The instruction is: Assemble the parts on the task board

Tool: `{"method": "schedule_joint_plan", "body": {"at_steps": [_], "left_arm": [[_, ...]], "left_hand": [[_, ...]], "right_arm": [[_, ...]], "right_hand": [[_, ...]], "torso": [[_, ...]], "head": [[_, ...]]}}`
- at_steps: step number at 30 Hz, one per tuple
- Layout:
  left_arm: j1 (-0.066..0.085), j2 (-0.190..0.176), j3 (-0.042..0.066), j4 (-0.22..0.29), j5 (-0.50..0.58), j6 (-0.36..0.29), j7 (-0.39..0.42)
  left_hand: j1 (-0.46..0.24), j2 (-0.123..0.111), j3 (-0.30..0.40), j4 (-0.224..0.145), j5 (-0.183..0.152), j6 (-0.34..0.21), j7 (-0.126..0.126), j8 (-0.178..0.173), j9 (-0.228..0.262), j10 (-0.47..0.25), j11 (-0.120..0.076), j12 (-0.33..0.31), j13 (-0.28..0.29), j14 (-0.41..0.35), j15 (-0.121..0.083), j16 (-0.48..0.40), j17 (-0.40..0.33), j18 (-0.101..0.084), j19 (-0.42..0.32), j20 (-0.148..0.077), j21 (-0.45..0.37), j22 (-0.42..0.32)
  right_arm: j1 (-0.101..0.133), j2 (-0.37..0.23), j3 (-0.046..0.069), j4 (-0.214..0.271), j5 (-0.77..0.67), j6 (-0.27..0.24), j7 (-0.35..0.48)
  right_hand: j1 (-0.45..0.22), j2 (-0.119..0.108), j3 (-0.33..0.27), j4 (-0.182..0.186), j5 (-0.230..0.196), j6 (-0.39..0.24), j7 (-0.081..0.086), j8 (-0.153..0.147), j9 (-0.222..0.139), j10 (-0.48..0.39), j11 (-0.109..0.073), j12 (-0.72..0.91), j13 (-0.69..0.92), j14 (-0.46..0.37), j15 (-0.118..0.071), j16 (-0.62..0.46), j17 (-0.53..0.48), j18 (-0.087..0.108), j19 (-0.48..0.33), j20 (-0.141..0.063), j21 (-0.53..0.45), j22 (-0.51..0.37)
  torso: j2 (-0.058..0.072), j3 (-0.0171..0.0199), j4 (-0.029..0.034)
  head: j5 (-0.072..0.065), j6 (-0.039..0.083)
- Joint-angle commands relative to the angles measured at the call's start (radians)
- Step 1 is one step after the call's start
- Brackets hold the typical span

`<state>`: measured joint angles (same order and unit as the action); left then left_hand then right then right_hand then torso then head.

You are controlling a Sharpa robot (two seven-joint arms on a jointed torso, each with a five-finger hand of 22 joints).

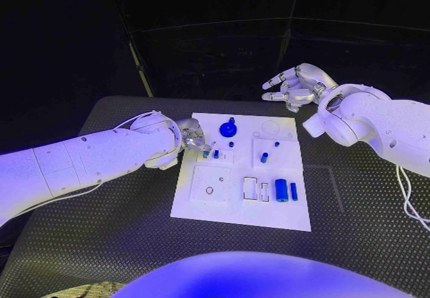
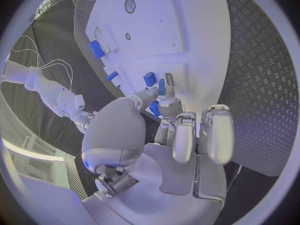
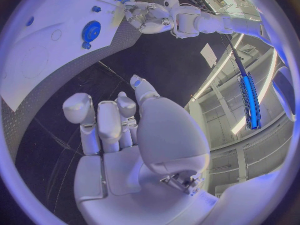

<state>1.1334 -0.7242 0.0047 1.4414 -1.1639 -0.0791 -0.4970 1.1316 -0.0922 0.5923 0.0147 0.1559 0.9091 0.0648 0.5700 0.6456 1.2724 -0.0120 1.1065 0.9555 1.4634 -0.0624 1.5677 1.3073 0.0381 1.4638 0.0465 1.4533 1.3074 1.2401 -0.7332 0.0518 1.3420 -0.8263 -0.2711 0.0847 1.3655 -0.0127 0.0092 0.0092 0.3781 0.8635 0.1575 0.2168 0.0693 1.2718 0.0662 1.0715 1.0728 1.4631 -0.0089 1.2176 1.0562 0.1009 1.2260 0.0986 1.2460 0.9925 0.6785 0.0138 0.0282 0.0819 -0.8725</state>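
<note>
A black table [image 1: 107,248] with a raised, diamond-patterned surface is seen from above. A white rectangular task board [image 1: 224,214] is laid flat at its middle. On the board, small blue parts [image 1: 281,190] are spread about, some lying flat and some standing in recesses.

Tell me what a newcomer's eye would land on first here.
First the white task board in the middle of the table, dotted with small blue parts, the round blue gear near its far edge standing out. Next the left hand, down at the board's left edge with fingertips at a small blue peg. The right hand hovers beyond the board's far right corner, holding nothing.
</note>
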Motion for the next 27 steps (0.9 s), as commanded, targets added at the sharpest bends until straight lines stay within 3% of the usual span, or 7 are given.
{"method": "schedule_joint_plan", "body": {"at_steps": [1,8,27], "left_arm": [[0.0,0.002,0.0,0.0,-0.011,0.014,-0.004],[-0.001,0.003,0.0,-0.003,-0.049,0.029,-0.012],[-0.003,0.012,0.0,-0.017,-0.064,0.04,-0.041]], "left_hand": [[0.009,0.005,0.108,-0.107,0.003,0.001,-0.005,0.004,0.001,0.006,-0.002,-0.003,0.0,0.107,-0.007,0.003,0.263,-0.005,0.046,-0.007,-0.004,0.157],[0.009,0.005,0.108,-0.107,0.004,0.001,-0.005,0.005,0.001,0.006,-0.002,-0.004,-0.001,0.107,-0.007,0.003,0.263,-0.006,0.047,-0.007,-0.002,0.159],[0.004,0.003,0.109,-0.102,0.007,0.003,-0.007,0.012,0.005,0.012,-0.004,0.0,0.002,0.107,-0.008,0.003,0.263,-0.007,0.05,-0.008,0.003,0.164]], "right_arm": [[0.002,0.001,0.001,0.001,-0.001,0.006,0.01],[0.002,0.002,0.001,-0.001,-0.001,0.007,0.01],[0.001,0.003,0.001,-0.002,-0.001,0.006,0.011]], "right_hand": [[-0.003,0.003,0.007,-0.001,0.005,-0.008,-0.002,0.005,-0.001,-0.006,-0.003,0.001,-0.001,0.007,-0.006,-0.003,0.001,0.018,-0.001,-0.003,-0.004,0.0],[-0.003,0.003,0.007,-0.001,0.005,-0.008,-0.002,0.005,-0.001,-0.006,-0.003,0.001,-0.001,0.007,-0.006,-0.003,0.001,0.018,-0.001,-0.003,-0.004,0.0],[-0.003,0.003,0.007,-0.001,0.005,-0.008,-0.002,0.005,-0.001,-0.006,-0.003,0.001,-0.001,0.007,-0.006,-0.003,0.001,0.018,-0.001,-0.003,-0.004,0.0]], "torso": [[0.0,0.0,0.0005],[-0.001,-0.0011,0.0018],[0.0,0.0005,-0.0004]], "head": [[0.0,0.0],[0.001,0.0],[0.004,0.0]]}}
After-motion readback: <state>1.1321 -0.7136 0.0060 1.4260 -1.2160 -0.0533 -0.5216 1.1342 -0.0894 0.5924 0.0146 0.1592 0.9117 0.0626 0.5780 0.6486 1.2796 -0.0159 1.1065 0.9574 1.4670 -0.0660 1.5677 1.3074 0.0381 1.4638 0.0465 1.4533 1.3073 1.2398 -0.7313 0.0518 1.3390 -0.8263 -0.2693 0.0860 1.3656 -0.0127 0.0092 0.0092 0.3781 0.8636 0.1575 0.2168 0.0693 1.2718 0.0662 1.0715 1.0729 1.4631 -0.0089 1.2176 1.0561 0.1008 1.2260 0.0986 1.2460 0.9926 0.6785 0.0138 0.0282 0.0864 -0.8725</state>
